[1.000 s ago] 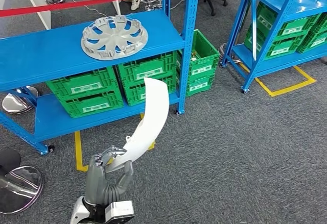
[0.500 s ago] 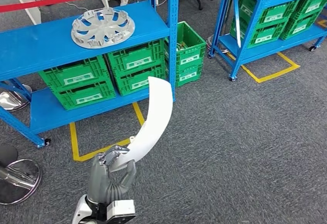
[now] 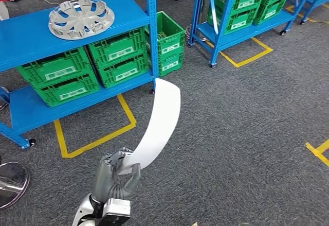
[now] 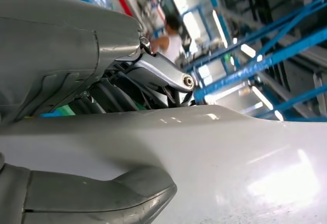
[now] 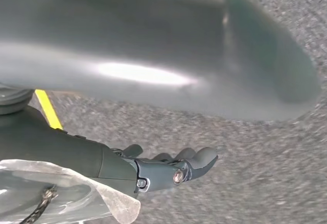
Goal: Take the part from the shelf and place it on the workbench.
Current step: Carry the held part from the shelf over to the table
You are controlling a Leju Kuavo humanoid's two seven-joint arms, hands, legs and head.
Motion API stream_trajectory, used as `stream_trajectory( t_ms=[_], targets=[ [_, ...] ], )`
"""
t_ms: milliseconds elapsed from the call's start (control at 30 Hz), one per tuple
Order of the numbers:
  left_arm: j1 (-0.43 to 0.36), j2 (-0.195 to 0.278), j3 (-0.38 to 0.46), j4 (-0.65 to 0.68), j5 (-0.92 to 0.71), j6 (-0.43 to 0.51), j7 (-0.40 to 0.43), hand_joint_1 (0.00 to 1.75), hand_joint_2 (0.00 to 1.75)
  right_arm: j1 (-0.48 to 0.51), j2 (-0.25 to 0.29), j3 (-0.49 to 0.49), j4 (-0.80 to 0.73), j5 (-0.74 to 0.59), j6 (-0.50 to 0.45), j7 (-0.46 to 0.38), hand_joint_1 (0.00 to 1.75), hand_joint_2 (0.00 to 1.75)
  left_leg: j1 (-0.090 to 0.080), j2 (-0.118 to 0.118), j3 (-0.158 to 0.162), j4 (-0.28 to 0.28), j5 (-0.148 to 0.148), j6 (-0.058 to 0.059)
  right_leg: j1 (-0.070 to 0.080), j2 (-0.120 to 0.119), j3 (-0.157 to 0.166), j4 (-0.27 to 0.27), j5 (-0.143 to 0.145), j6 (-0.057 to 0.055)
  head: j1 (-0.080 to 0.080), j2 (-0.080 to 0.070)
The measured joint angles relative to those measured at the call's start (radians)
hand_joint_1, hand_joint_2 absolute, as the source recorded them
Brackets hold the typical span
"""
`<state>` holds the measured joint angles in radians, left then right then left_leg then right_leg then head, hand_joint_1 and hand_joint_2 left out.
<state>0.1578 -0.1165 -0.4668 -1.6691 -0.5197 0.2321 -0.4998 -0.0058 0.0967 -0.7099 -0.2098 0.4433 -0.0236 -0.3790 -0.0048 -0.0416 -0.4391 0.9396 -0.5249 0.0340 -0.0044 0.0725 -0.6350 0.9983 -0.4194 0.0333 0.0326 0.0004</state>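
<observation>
Clearly, left hand gripping white part

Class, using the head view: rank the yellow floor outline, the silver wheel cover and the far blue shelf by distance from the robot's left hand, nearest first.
From the left hand, which holds the white part:
1. Yellow floor outline, on the carpet just ahead of it.
2. Silver wheel cover, on the near shelf's top, ahead-left.
3. Far blue shelf, across the aisle, ahead-right.
</observation>
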Motion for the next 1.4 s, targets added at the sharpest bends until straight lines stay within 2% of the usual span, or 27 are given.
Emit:
stream_trajectory(
  t_ms=[33,100,167,200,233,300,333,367,433,500,567,633,667,700,767,800,833,900,967,1033,1100,1133,1167,1200,1233,1333,1400],
  targets=[
    [0.0,0.0,-0.001,0.002,0.013,-0.019,-0.001,1.75,1.75,0.001,-0.001,-0.005,0.0,0.002,0.0,0.003,0.0,0.0,0.002,0.013,-0.007,-0.002,0.008,0.005,0.0,-0.018,-0.021,0.04,-0.029,0.005,0.004,0.0],
    [0.0,-0.001,-0.002,0.005,0.033,-0.047,-0.002,1.75,1.75,0.001,-0.001,-0.011,0.0,0.007,0.001,0.008,0.0,0.0,-0.003,0.04,-0.02,-0.001,0.019,0.011,-0.003,-0.056,-0.076,0.176,-0.108,0.014,0.011,0.0],
    [0.0,0.0,-0.002,0.009,0.045,-0.062,-0.001,1.75,1.75,0.002,-0.001,-0.015,0.0,0.009,0.001,0.012,0.0,0.0,-0.009,0.068,-0.032,-0.001,0.027,0.012,-0.005,-0.067,-0.102,0.276,-0.149,0.019,0.012,0.0],
    [-0.001,0.0,-0.002,0.011,0.048,-0.068,-0.001,1.75,1.75,0.004,-0.001,-0.017,0.0,0.009,0.001,0.013,0.0,0.0,-0.011,0.08,-0.037,0.0,0.03,0.012,-0.005,-0.07,-0.085,0.269,-0.144,0.019,0.012,0.0],
    [-0.001,0.001,-0.002,0.012,0.052,-0.073,-0.001,1.75,1.75,0.006,-0.001,-0.02,0.0,0.01,0.001,0.014,0.0,0.0,-0.013,0.091,-0.039,0.0,0.033,0.011,-0.005,-0.074,-0.044,0.219,-0.123,0.017,0.012,0.0],
    [-0.003,0.0,-0.004,0.014,0.059,-0.083,-0.001,1.75,1.75,0.006,-0.001,-0.026,0.0,0.011,0.001,0.014,0.0,0.0,-0.017,0.109,-0.041,0.001,0.035,0.008,0.001,-0.105,0.062,0.064,-0.079,0.006,0.012,0.0],
    [-0.004,0.0,-0.005,0.014,0.062,-0.087,-0.001,1.75,1.75,0.004,-0.001,-0.029,0.0,0.011,0.0,0.014,0.0,0.0,-0.02,0.118,-0.044,0.004,0.036,0.006,0.006,-0.12,0.101,0.003,-0.068,-0.002,0.012,0.0],
    [-0.005,0.0,-0.006,0.015,0.064,-0.091,0.0,1.75,1.75,0.002,-0.001,-0.032,0.0,0.012,0.0,0.014,0.0,0.0,-0.022,0.126,-0.046,0.007,0.037,0.003,0.009,-0.13,0.119,-0.029,-0.066,-0.009,0.012,0.0],
    [-0.007,0.0,-0.006,0.016,0.07,-0.095,0.0,1.75,1.75,0.003,-0.001,-0.036,0.0,0.012,-0.001,0.014,0.0,0.0,-0.025,0.141,-0.052,0.012,0.039,-0.004,0.011,-0.121,0.119,-0.04,-0.064,-0.021,0.011,0.0],
    [-0.011,-0.001,-0.006,0.016,0.075,-0.096,0.001,1.75,1.75,0.007,-0.001,-0.038,0.0,0.013,-0.004,0.014,0.0,0.0,-0.021,0.118,-0.06,0.029,0.022,-0.016,0.005,-0.106,0.114,-0.044,-0.055,-0.034,0.011,0.0],
    [-0.013,-0.001,-0.004,0.017,0.081,-0.096,0.004,1.75,1.75,0.005,-0.001,-0.041,0.0,0.014,-0.006,0.014,0.0,0.0,-0.012,0.069,-0.097,0.118,-0.038,-0.029,0.001,-0.092,0.107,-0.048,-0.047,-0.046,0.01,0.0],
    [-0.012,0.0,-0.001,0.018,0.086,-0.097,0.009,1.75,1.75,0.003,-0.001,-0.044,0.0,0.014,-0.007,0.014,0.0,0.0,-0.002,0.051,-0.158,0.263,-0.105,-0.038,0.001,-0.073,0.097,-0.045,-0.042,-0.047,0.01,0.0],
    [-0.012,0.001,0.001,0.019,0.088,-0.097,0.011,1.75,1.75,0.003,-0.001,-0.046,0.0,0.014,-0.007,0.014,0.0,0.0,0.001,0.05,-0.176,0.31,-0.117,-0.042,0.0,-0.063,0.093,-0.043,-0.04,-0.045,0.01,0.0],
    [-0.012,0.001,0.002,0.02,0.089,-0.098,0.012,1.75,1.75,0.004,-0.001,-0.047,0.0,0.014,-0.007,0.014,0.0,0.0,0.005,0.05,-0.178,0.318,-0.108,-0.045,-0.001,-0.052,0.09,-0.04,-0.038,-0.043,0.01,0.0],
    [-0.013,0.001,0.004,0.021,0.091,-0.101,0.013,1.75,1.75,0.005,0.0,-0.051,0.001,0.014,-0.008,0.012,0.0,0.0,0.013,0.04,-0.13,0.221,-0.04,-0.051,-0.005,-0.029,0.085,-0.032,-0.036,-0.037,0.01,0.0],
    [-0.014,0.001,0.007,0.021,0.094,-0.108,0.014,1.75,1.75,0.004,0.0,-0.053,0.001,0.015,-0.011,0.01,0.0,0.0,0.018,0.019,-0.098,0.155,-0.009,-0.054,-0.006,-0.018,0.08,-0.026,-0.036,-0.033,0.009,0.0],
    [-0.016,0.001,0.011,0.021,0.101,-0.118,0.013,1.75,1.75,0.003,0.0,-0.055,0.001,0.015,-0.014,0.005,0.0,0.0,0.022,-0.002,-0.074,0.098,0.009,-0.055,-0.006,-0.007,0.072,-0.018,-0.035,-0.027,0.009,0.0],
    [-0.019,0.001,0.023,0.024,0.124,-0.143,0.011,1.75,1.75,0.0,0.0,-0.059,0.001,0.016,-0.023,-0.008,0.0,0.0,0.024,-0.029,-0.062,0.055,0.012,-0.05,-0.008,0.012,0.052,-0.008,-0.028,-0.011,0.009,0.0],
    [-0.024,0.0,0.036,0.028,0.146,-0.169,0.009,1.75,1.75,0.003,0.0,-0.063,0.001,0.017,-0.028,-0.017,0.0,0.0,0.021,-0.014,-0.069,0.053,0.017,-0.033,-0.013,0.024,0.036,-0.005,-0.021,0.004,0.008,0.0],
    [-0.03,-0.002,0.047,0.034,0.157,-0.192,0.007,1.75,1.75,0.006,-0.001,-0.068,0.001,0.017,-0.029,-0.019,0.0,0.0,0.021,0.008,-0.073,0.047,0.026,-0.017,-0.014,-0.004,0.012,0.029,-0.045,0.013,0.014,0.0],
    [-0.034,-0.002,0.057,0.04,0.16,-0.206,0.005,1.75,1.75,0.002,0.0,-0.073,0.001,0.018,-0.028,-0.018,0.0,0.0,0.017,0.034,-0.079,0.046,0.031,-0.007,-0.012,-0.049,-0.041,0.145,-0.112,0.016,0.02,0.0],
    [-0.034,-0.002,0.062,0.044,0.16,-0.21,0.002,1.75,1.75,0.0,0.0,-0.076,0.001,0.018,-0.028,-0.015,0.0,0.0,0.014,0.048,-0.083,0.046,0.033,-0.005,-0.012,-0.06,-0.071,0.217,-0.145,0.018,0.022,0.0],
    [-0.034,-0.002,0.067,0.048,0.16,-0.214,-0.001,1.75,1.75,0.0,0.001,-0.078,0.001,0.019,-0.027,-0.011,0.0,0.0,0.011,0.062,-0.085,0.046,0.034,-0.003,-0.012,-0.065,-0.09,0.269,-0.164,0.019,0.022,0.0],
    [-0.034,-0.002,0.071,0.051,0.16,-0.218,-0.003,1.75,1.75,0.001,0.001,-0.08,0.001,0.02,-0.027,-0.007,0.0,0.0,0.009,0.074,-0.087,0.046,0.035,-0.002,-0.012,-0.067,-0.091,0.286,-0.165,0.018,0.022,0.0],
    [-0.034,-0.001,0.074,0.053,0.16,-0.22,-0.006,1.75,1.75,0.003,0.001,-0.081,0.001,0.02,-0.027,-0.003,0.0,0.0,0.007,0.084,-0.087,0.046,0.035,-0.002,-0.012,-0.07,-0.07,0.261,-0.148,0.016,0.022,0.0],
    [-0.036,-0.002,0.08,0.056,0.157,-0.224,-0.016,1.75,1.75,0.002,0.001,-0.087,0.001,0.023,-0.027,0.012,0.0,0.0,0.0,0.11,-0.086,0.048,0.034,-0.005,-0.003,-0.111,0.056,0.055,-0.08,0.001,0.022,0.0],
    [-0.036,-0.002,0.086,0.057,0.153,-0.226,-0.022,1.75,1.75,-0.002,0.001,-0.09,0.001,0.026,-0.027,0.02,0.0,0.0,-0.004,0.125,-0.088,0.05,0.036,-0.013,0.004,-0.13,0.09,-0.006,-0.073,-0.009,0.021,0.0]
  ],
)
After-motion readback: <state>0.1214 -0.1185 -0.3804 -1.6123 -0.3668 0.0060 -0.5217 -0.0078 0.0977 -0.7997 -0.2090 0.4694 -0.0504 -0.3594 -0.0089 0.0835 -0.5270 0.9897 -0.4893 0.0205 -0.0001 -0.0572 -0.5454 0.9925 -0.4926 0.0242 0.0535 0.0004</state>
